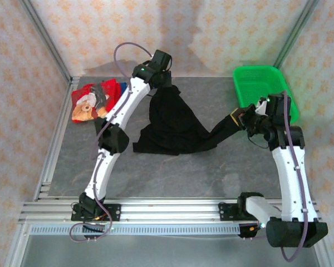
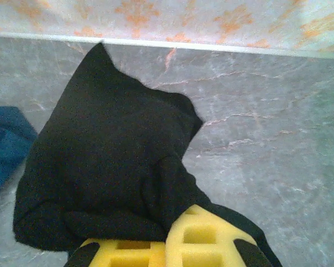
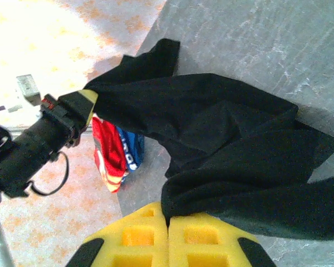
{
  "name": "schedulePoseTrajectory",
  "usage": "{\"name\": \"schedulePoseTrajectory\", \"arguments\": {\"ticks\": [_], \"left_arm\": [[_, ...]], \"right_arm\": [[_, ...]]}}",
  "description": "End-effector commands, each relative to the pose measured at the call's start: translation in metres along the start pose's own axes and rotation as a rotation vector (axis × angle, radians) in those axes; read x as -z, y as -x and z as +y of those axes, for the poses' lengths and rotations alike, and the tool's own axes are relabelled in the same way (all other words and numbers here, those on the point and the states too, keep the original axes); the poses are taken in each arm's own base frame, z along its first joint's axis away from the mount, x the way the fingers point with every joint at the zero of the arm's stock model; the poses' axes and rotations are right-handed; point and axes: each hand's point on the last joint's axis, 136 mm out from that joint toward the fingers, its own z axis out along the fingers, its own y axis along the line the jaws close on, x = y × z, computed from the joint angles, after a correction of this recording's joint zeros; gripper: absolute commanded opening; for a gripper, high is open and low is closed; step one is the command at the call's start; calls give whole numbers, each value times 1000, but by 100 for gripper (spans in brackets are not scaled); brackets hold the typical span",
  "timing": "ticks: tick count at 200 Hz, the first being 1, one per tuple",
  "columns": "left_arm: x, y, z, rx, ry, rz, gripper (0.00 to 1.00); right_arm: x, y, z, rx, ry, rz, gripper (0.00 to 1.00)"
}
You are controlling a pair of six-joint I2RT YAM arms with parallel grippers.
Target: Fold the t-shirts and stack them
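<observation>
The black t-shirt [image 1: 172, 125] hangs stretched between both arms over the middle of the table, its lower folds resting on the surface. My left gripper [image 1: 166, 78] is shut on one end of it near the back wall; the cloth [image 2: 111, 167] drapes over its yellow pads [image 2: 211, 242]. My right gripper [image 1: 240, 118] is shut on the other end, the black cloth [image 3: 239, 150] bunched between its pads [image 3: 206, 239]. A red t-shirt [image 1: 92, 100] with a cartoon print lies at the back left, and a blue t-shirt [image 1: 121, 87] peeks out beside it.
A green mesh basket [image 1: 261, 83] stands at the back right, close behind the right gripper. The grey table [image 1: 183, 172] runs to a metal rail [image 1: 167, 208] at the near edge. Patterned walls [image 1: 178, 33] close in the back and sides.
</observation>
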Motion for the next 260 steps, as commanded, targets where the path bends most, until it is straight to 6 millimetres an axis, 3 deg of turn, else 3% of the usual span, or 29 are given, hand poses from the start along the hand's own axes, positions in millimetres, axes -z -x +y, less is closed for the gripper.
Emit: {"name": "schedulePoseTrajectory", "arguments": {"ticks": [1,6,27,56,100,118,130,147,169,185,201,208,222,241,251,255,260], "left_arm": [[172,64,-10,9,-141,-309,0],[201,68,-6,20,-160,-356,0],[272,67,14,43,-183,-444,0],[344,62,26,61,-240,-534,0],[397,74,30,76,-299,-631,0],[407,87,28,65,-293,-678,0],[406,95,29,57,-277,-696,0],[385,103,23,44,-269,-673,0],[327,105,12,18,-232,-591,0],[271,101,2,-1,-211,-511,0],[206,94,-7,-16,-180,-426,0],[168,88,-11,-26,-149,-380,0],[116,83,-13,-30,-100,-333,0],[52,75,-21,-23,-91,-280,0],[31,71,-26,-18,-100,-258,0],[19,67,-25,-9,-100,-242,9],[9,62,-26,5,-105,-224,30]], "right_arm": [[33,-16,28,67,104,9,0],[37,-20,30,61,121,18,0],[60,-38,49,42,213,47,0],[87,-53,71,-9,333,64,0],[126,-55,110,-21,464,35,0],[137,-51,126,-1,508,22,0],[133,-49,126,2,498,25,0],[119,-44,114,6,442,21,0],[94,-35,95,11,380,15,0],[71,-25,78,13,317,-2,0],[43,-13,57,27,239,-4,0],[31,-8,47,43,204,-9,0],[9,7,27,90,115,-39,0],[-13,26,3,154,-7,-72,0],[-23,35,-6,160,-45,-79,0],[-27,37,-8,165,-52,-77,0],[-31,40,-12,169,-70,-78,0]]}}
